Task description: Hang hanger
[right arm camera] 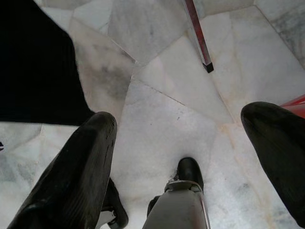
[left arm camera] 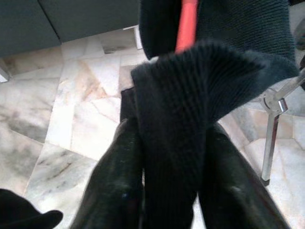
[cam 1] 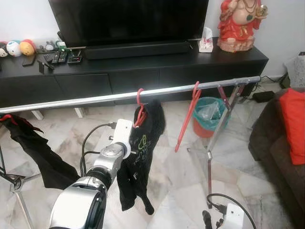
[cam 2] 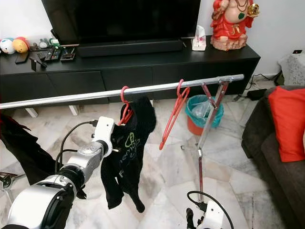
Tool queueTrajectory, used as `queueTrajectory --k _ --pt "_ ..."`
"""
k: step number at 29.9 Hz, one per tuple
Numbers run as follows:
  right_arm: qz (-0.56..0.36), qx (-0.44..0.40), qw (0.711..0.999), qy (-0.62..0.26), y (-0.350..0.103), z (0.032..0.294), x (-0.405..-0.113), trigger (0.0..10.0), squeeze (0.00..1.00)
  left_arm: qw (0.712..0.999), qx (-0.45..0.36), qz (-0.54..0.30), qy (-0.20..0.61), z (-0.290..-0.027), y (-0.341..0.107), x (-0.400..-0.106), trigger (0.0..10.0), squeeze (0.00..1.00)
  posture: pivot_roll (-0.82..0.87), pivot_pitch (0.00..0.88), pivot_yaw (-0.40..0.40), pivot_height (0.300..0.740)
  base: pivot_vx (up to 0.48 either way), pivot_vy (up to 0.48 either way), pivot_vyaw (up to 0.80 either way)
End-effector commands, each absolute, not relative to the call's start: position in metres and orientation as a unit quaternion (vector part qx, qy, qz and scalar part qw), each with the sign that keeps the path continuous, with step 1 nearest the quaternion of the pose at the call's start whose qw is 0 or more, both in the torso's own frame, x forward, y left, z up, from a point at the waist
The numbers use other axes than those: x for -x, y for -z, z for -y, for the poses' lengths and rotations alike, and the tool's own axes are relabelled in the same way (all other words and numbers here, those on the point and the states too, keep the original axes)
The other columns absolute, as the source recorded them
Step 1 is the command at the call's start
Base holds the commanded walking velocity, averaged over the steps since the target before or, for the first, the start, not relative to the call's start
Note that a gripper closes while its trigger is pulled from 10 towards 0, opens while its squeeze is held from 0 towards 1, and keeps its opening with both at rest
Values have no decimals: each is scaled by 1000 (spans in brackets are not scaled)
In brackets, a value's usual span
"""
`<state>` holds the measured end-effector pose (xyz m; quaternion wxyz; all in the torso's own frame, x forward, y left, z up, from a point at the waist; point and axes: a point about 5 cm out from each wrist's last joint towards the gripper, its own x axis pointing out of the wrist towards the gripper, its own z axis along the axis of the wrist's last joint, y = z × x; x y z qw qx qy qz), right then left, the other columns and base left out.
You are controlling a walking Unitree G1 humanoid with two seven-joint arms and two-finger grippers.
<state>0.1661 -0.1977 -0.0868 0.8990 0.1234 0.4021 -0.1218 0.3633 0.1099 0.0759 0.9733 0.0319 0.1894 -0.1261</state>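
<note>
A silver clothes rail (cam 1: 95,99) runs across in front of me. A red hanger (cam 1: 139,112) carrying a black garment (cam 1: 143,157) has its hook over the rail near the middle. My left gripper (left arm camera: 171,138) is raised to the garment just below the hanger, shut on a fold of the black knit fabric; its fingers (left arm camera: 114,176) press either side. A second, empty red hanger (cam 1: 187,117) hangs further right on the rail. My right gripper (right arm camera: 180,117) hangs low over the floor, open, holding nothing.
Another dark garment (cam 1: 33,148) hangs at the rail's left end. The rack's right leg (cam 1: 209,157) stands beside a teal bin (cam 1: 208,114). A black TV console (cam 1: 143,71) lies behind, and a dark sofa (cam 1: 271,148) with a red cushion (cam 1: 294,124) is at right.
</note>
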Motion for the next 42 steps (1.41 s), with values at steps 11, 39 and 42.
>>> queueTrajectory --k 11,39,42 --pt "-401 -126 899 123 87 196 -165 10000 0 985 8 -111 129 -123 -89 -365 10000 961 -3 16 40 740 0 0 0" --pt "-422 -119 891 118 89 190 -168 10000 0 977 0 -214 9 -228 18 -241 10000 0 11 0 20 740 0 0 0" --pt "-423 -119 890 120 89 190 -167 10000 0 962 5 -272 2 -227 34 -231 10000 0 5 0 16 740 0 0 0"
